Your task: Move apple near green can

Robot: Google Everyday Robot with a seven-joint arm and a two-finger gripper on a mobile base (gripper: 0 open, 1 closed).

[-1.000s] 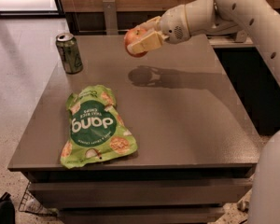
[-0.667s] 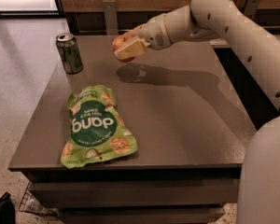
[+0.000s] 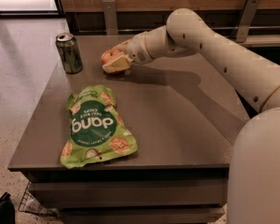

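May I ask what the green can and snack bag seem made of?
The green can looks like painted metal, with a silvery top. The snack bag seems glossy plastic film, crinkled and shiny. The gripper holds the apple beside the can.

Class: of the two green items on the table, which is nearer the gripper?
The upright green can, beside the gripper holding the apple; the flat snack bag lies farther off.

A smooth pale plastic claw (image 3: pixel 114 59) clasps the glossy apple (image 3: pixel 108 56) beside the shiny metal green can (image 3: pixel 69 54) on a matt table (image 3: pixel 177 118).
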